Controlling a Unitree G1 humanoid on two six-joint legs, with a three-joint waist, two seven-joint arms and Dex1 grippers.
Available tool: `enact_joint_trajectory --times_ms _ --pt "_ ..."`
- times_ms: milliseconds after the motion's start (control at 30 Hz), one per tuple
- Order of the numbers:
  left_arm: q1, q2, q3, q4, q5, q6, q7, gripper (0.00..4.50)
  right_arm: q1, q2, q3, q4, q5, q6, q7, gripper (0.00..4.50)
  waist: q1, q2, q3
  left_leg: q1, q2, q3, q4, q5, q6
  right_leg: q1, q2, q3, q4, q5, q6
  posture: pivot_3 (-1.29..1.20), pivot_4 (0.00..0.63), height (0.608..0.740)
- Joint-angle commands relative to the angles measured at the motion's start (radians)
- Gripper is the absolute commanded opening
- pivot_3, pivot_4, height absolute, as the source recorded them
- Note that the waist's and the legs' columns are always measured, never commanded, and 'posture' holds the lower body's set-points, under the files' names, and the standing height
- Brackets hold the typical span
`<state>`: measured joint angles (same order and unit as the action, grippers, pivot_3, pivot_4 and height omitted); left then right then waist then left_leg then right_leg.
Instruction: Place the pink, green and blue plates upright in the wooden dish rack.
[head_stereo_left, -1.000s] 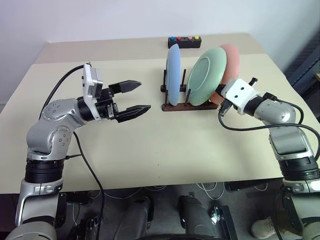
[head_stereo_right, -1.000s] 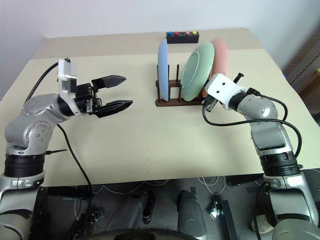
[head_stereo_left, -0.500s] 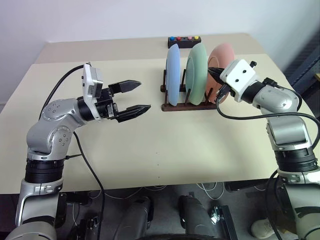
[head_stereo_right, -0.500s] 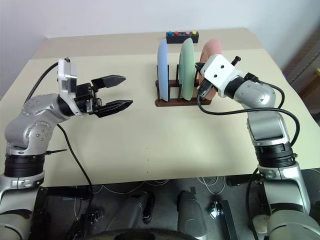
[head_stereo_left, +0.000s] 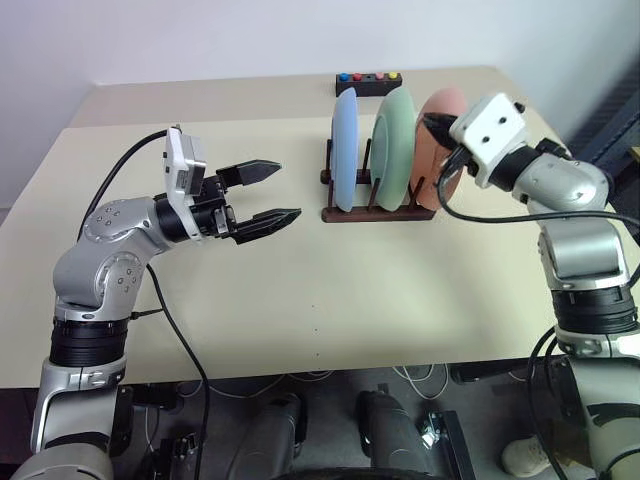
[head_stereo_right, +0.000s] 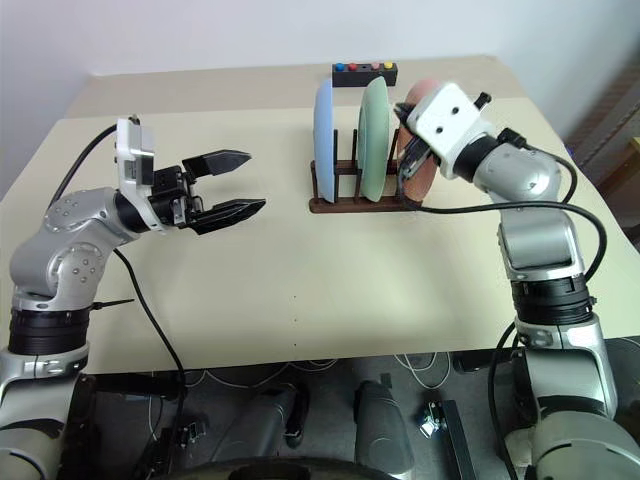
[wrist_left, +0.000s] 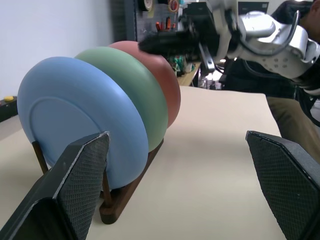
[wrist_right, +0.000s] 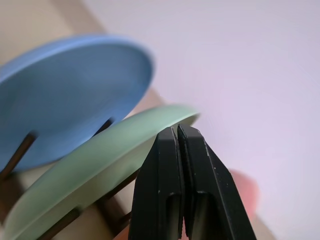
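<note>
Since the earlier frames, the right gripper (wrist_right: 178, 150) has risen along the rack's right end with its jaws pressed shut on nothing, and the green plate (head_stereo_left: 392, 150), which leaned against the pink plate (head_stereo_left: 437, 150), now stands upright. All three plates (the blue plate (head_stereo_left: 345, 150) is leftmost) stand in the wooden dish rack (head_stereo_left: 370, 212) at the table's far side. Left gripper (head_stereo_left: 268, 193) hovers well apart, jaws wide and empty. The task looks nearly finished.

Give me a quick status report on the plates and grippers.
Left gripper open, empty, off to the side. Right gripper shut, empty, up by the green plate. Blue plate, green and pink plate all upright in the rack. Nothing in the way.
</note>
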<state>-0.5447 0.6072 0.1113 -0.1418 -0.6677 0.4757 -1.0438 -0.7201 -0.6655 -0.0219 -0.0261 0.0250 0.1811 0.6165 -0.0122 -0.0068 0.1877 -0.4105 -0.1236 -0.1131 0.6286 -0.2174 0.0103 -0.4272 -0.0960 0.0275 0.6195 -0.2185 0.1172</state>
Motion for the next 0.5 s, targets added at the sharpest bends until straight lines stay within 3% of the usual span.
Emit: enact_joint_trajectory --times_ms 33,100,267,400,500 --pt "-0.009 0.008 0.019 -0.028 -0.013 -0.009 -0.004 4.50 -0.060 0.045 -0.106 -0.042 0.153 0.122 -0.008 0.05 -0.001 0.000 0.000 0.000 0.000 0.000 0.000 0.000 0.000 0.000 0.000 0.000 0.000 0.000 0.000 0.00 0.150 0.740" --pt "-0.010 0.008 0.018 -0.026 -0.013 -0.008 -0.004 4.50 -0.074 0.072 -0.165 -0.071 0.293 0.231 0.022 0.05 0.000 0.000 0.000 0.000 0.000 0.000 0.000 0.000 0.000 0.000 0.000 0.000 0.000 0.000 0.000 0.00 0.150 0.740" --pt "-0.017 0.018 0.016 -0.011 -0.011 -0.005 -0.021 4.50 -0.047 0.052 -0.361 -0.202 0.797 0.575 0.113 2.29 0.003 0.000 0.000 0.000 0.000 -0.001 -0.001 0.000 0.000 0.000 0.000 0.000 0.000 0.000 0.000 0.00 0.150 0.740" --pt "-0.039 0.037 0.022 0.051 0.010 -0.039 -0.068 4.50 0.159 -0.069 -0.428 -0.342 1.021 0.738 0.235 4.29 0.011 -0.001 0.000 0.000 0.000 -0.003 -0.001 -0.001 0.002 0.002 -0.001 -0.002 -0.002 0.000 0.000 0.00 0.150 0.740" --pt "-0.045 0.055 0.021 0.088 0.046 -0.083 -0.083 4.50 0.302 -0.112 -0.411 -0.427 1.085 0.764 0.303 4.41 0.015 -0.001 0.000 0.000 0.000 -0.002 0.000 -0.001 0.002 0.002 -0.002 -0.002 -0.002 0.000 0.000 0.00 0.150 0.740"
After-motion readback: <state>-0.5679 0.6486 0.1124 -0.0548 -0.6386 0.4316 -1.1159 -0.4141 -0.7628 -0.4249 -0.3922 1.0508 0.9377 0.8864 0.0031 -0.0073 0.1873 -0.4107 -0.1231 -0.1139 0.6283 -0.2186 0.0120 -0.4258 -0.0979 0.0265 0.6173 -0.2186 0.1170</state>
